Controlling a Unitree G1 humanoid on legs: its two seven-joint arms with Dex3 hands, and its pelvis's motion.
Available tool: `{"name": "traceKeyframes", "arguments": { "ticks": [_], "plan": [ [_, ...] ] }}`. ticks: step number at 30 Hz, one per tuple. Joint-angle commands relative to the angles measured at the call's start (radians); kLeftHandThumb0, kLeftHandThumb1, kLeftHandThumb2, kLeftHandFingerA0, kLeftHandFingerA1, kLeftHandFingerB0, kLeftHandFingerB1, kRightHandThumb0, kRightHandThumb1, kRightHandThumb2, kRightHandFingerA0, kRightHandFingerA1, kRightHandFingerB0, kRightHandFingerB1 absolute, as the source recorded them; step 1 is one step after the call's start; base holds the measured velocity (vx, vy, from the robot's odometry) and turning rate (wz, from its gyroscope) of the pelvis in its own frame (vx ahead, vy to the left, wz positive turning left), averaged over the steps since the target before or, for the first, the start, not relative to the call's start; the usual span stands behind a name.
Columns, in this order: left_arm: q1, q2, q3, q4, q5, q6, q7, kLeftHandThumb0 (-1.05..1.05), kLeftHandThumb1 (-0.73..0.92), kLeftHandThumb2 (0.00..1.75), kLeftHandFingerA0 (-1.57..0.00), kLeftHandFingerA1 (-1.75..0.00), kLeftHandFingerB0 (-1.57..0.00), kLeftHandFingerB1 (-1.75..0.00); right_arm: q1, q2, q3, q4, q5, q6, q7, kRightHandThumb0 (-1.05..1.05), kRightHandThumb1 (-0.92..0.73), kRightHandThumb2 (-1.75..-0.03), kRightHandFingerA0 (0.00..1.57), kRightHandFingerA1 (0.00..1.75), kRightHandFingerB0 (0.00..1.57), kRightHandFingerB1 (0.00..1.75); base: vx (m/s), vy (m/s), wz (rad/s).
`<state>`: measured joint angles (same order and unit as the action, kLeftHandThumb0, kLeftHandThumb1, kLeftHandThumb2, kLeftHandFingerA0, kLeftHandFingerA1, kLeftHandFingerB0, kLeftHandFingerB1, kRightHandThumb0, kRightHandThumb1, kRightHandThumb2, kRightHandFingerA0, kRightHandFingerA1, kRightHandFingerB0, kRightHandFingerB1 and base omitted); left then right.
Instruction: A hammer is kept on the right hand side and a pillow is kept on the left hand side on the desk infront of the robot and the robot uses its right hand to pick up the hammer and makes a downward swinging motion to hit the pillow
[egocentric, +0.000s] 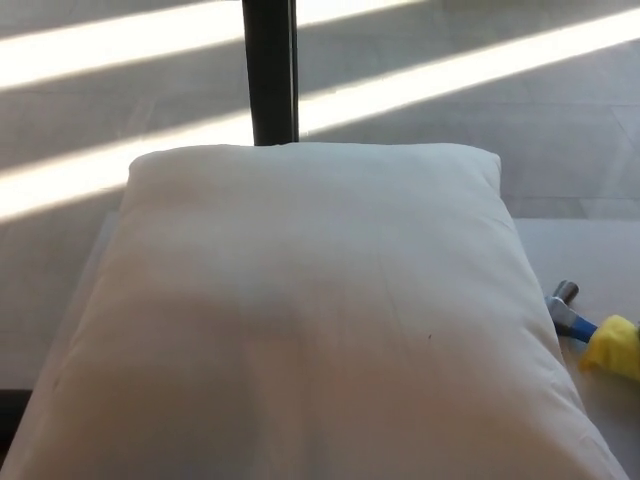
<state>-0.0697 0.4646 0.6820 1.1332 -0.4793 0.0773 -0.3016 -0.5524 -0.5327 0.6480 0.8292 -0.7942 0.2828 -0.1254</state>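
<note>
Sunlit floor behind; white pillow covered most of the desk. Hammer cut off at right edge; neither hand visible.

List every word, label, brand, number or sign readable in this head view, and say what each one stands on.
None: no readable text shows anywhere in this view.
Pillow: plain white fabric, no tag or print visible; a tiny dark speck on it is not a letter.
Hammer: only a metal end, a blue part and a yellow part show at the right edge, with no marking legible.
Dark post: bare.
</note>
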Motion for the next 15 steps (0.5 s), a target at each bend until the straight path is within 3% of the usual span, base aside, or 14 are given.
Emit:
{"name": "traceKeyframes", "arguments": {
  "ticks": [1,3,4,5,6,7,8,9,10,12,13,15],
  "plan": [
    [-0.007,0.014,-0.001,0.01,0.0,-0.033,-0.007,-0.63,0.75,0.64,-0.5,-0.52,-0.57,-0.41,0.095,0.012,-0.015,0.046,0.023,-0.119,-0.051,-0.31,-0.81,-0.67,0.8,1.65,0.68,0.85,0.0,0.0,0.0],
    [-0.005,0.011,-0.004,0.013,0.004,-0.041,-0.007,-0.62,0.74,0.64,-0.52,-0.55,-0.57,-0.41,0.101,0.013,-0.046,0.061,0.047,-0.175,-0.086,-0.29,-0.79,-0.63,0.85,1.63,0.74,0.81,0.0,0.0,0.0],
    [-0.003,0.01,-0.004,0.007,0.002,-0.038,-0.01,-0.61,0.74,0.62,-0.5,-0.55,-0.56,-0.42,0.106,0.011,-0.057,0.055,0.055,-0.192,-0.083,-0.29,-0.78,-0.63,0.85,1.6,0.75,0.89,0.0,0.0,0.0],
    [-0.005,0.011,-0.005,0.007,0.003,-0.034,-0.001,-0.62,0.73,0.63,-0.52,-0.55,-0.57,-0.41,0.11,0.011,-0.072,0.055,0.068,-0.211,-0.081,-0.29,-0.77,-0.63,0.85,1.58,0.69,0.74,0.0,0.0,0.0],
    [-0.004,0.011,-0.006,0.006,0.003,-0.035,-0.004,-0.61,0.74,0.63,-0.51,-0.54,-0.56,-0.41,0.115,0.014,-0.091,0.053,0.082,-0.223,-0.087,-0.29,-0.73,-0.64,0.84,1.53,0.5,0.53,0.0,0.0,0.0],
    [-0.004,0.011,-0.006,0.006,0.002,-0.035,-0.004,-0.61,0.74,0.63,-0.51,-0.54,-0.56,-0.41,0.116,0.015,-0.096,0.054,0.082,-0.227,-0.088,-0.29,-0.73,-0.64,0.84,1.53,0.5,0.53,0.0,0.0,0.0],
    [-0.004,0.011,-0.007,0.004,0.003,-0.034,0.0,-0.6,0.74,0.63,-0.52,-0.53,-0.58,-0.42,0.117,0.014,-0.11,0.054,0.092,-0.244,-0.074,-0.28,-0.76,-0.67,0.8,1.56,0.73,0.82,0.0,0.0,0.0],
    [-0.004,0.01,-0.007,0.001,0.003,-0.032,0.006,-0.6,0.74,0.63,-0.52,-0.53,-0.58,-0.42,0.118,0.01,-0.122,0.051,0.108,-0.261,-0.055,-0.28,-0.76,-0.67,0.8,1.56,0.73,0.82,0.0,0.0,0.0],
    [0.012,0.019,-0.004,-0.005,0.0,-0.032,-0.003,-0.6,0.74,0.63,-0.5,-0.53,-0.59,-0.43,0.118,0.018,-0.127,0.039,0.111,-0.264,-0.033,-0.32,-0.78,-0.66,0.82,1.49,0.72,0.58,0.0,0.0,0.0],
    [0.014,0.02,-0.003,-0.003,0.0,-0.029,-0.003,-0.6,0.74,0.63,-0.52,-0.55,-0.57,-0.42,0.133,0.013,-0.163,0.031,0.15,-0.324,-0.039,-0.26,-0.79,-0.65,0.86,1.48,0.74,0.57,0.0,0.0,0.0],
    [0.016,0.02,-0.004,-0.001,0.001,-0.032,-0.005,-0.62,0.73,0.62,-0.5,-0.55,-0.58,-0.44,0.139,0.016,-0.184,0.02,0.165,-0.326,-0.035,-0.23,-0.77,-0.69,0.9,1.58,0.7,0.54,0.0,0.0,0.0],
    [0.02,0.021,-0.004,0.003,0.002,-0.036,-0.009,-0.62,0.73,0.62,-0.5,-0.55,-0.58,-0.44,0.147,0.022,-0.217,0.004,0.185,-0.329,-0.027,-0.23,-0.77,-0.69,0.9,1.58,0.7,0.54,0.0,0.0,0.0]
  ]
}}
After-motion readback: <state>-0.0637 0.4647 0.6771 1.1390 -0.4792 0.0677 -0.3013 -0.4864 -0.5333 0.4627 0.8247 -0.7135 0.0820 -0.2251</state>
